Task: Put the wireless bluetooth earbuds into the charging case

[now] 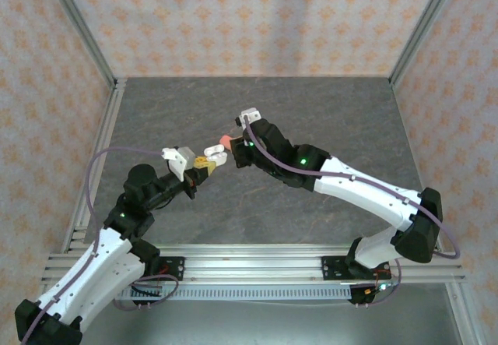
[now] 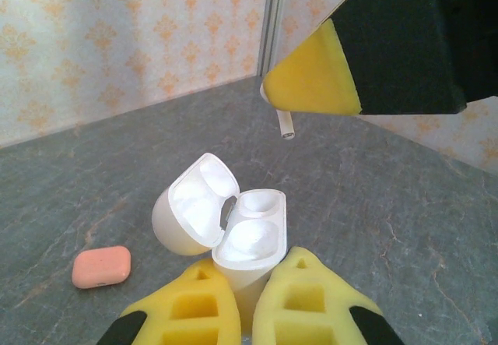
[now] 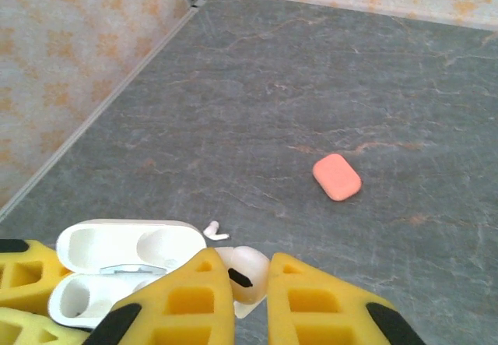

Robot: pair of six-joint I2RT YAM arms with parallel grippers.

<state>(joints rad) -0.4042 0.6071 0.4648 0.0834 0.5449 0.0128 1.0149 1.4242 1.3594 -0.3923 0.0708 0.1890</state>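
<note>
**Step in hand:** insertion of a white earbud into the white case.

The left gripper [image 2: 249,276] is clamped on the base of the case [image 2: 247,240]. It holds the case off the table [image 2: 405,205] with the lid hinged open and the wells facing up. Both wells look empty.

The right gripper [image 3: 244,279] is pinched narrow on the earbud [image 3: 249,264], with the head between the pads (in the left wrist view the stem protrudes below one pad). The earbud is near the open top of the case but does not touch it.

What appears to be a loose earbud [image 3: 215,233] lies on the table just beyond the case. A closed pink case [image 3: 337,177] lies well apart.

**Next move, as judged:** the right gripper lowers the stem into one well.
- The stem must line up with the well's axis.
- The earbud must go to the matching well; which well that is cannot be told from these views.
- The left gripper should hold the case steady.
- Release should follow only once the head seats, since a tilted stem is likely to catch on the rim.
</note>
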